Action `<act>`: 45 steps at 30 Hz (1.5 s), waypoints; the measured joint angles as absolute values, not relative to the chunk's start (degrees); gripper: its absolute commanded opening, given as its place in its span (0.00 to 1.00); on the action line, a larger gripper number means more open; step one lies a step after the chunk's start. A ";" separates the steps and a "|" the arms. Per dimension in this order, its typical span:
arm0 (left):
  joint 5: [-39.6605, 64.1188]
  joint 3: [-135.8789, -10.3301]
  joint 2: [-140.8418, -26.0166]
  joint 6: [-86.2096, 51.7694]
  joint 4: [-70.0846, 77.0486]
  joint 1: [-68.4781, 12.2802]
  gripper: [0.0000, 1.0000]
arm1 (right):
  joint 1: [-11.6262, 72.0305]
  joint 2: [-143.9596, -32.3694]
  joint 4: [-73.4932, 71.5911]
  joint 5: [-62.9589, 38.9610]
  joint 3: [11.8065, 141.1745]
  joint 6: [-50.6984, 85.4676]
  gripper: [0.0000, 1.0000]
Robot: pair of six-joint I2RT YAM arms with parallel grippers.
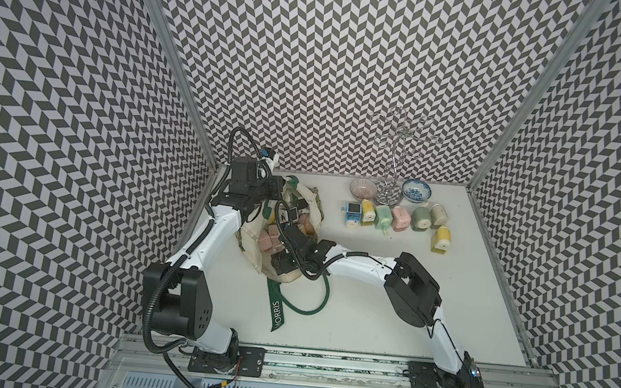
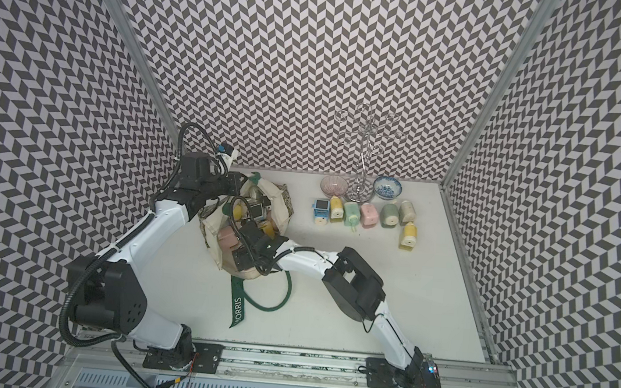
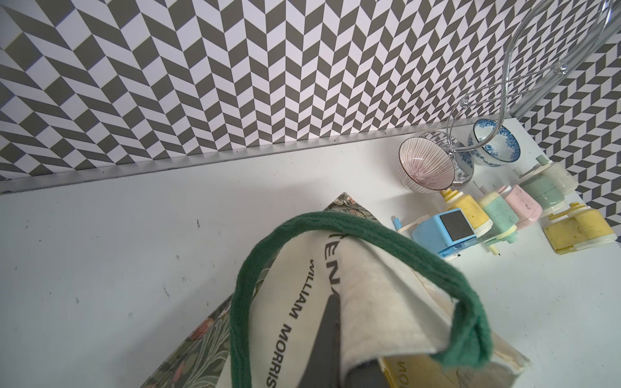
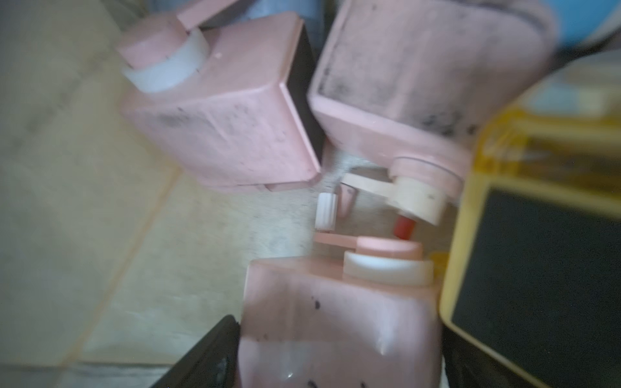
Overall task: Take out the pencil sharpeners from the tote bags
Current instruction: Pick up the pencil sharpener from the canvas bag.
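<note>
The cream tote bag [image 1: 249, 235] lies open at the table's back left, and several pencil sharpeners show inside it. My left gripper [image 1: 280, 196] is shut on the bag's far rim and holds the cloth [image 3: 369, 302] up. My right gripper [image 1: 280, 267] reaches into the bag. In the right wrist view its jaws sit on both sides of a pink sharpener [image 4: 336, 319] and press against it. Around it lie two more pink sharpeners [image 4: 228, 111] and a yellow one with a dark window [image 4: 537, 268]. Several sharpeners [image 1: 399, 217] stand in a row on the table at the back right.
A pink striped bowl [image 1: 363, 189], a blue patterned bowl [image 1: 416, 191] and a wire stand [image 1: 393, 171] sit behind the row by the back wall. The green "MORRIS" strap [image 1: 278, 307] and a strap loop [image 1: 325, 296] trail onto the table in front of the bag.
</note>
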State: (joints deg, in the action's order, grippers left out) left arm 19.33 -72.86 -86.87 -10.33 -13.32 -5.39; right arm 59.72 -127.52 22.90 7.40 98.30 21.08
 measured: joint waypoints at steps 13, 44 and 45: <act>19.20 -72.86 -86.87 -10.13 -13.32 -5.65 0.00 | 63.72 -127.48 34.06 36.51 98.48 10.63 0.97; 18.68 -72.86 -86.87 -10.11 -13.26 -5.87 0.00 | 56.75 -124.09 34.54 4.95 99.68 12.69 0.79; 18.68 -72.86 -86.87 -10.11 -13.26 -5.87 0.00 | 56.69 -124.75 34.74 4.36 99.94 12.91 0.78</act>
State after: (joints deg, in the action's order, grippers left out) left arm 18.68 -72.86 -86.87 -10.11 -13.26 -5.87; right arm 56.69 -124.75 34.74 4.36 99.94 12.91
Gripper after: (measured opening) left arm 0.048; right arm 0.805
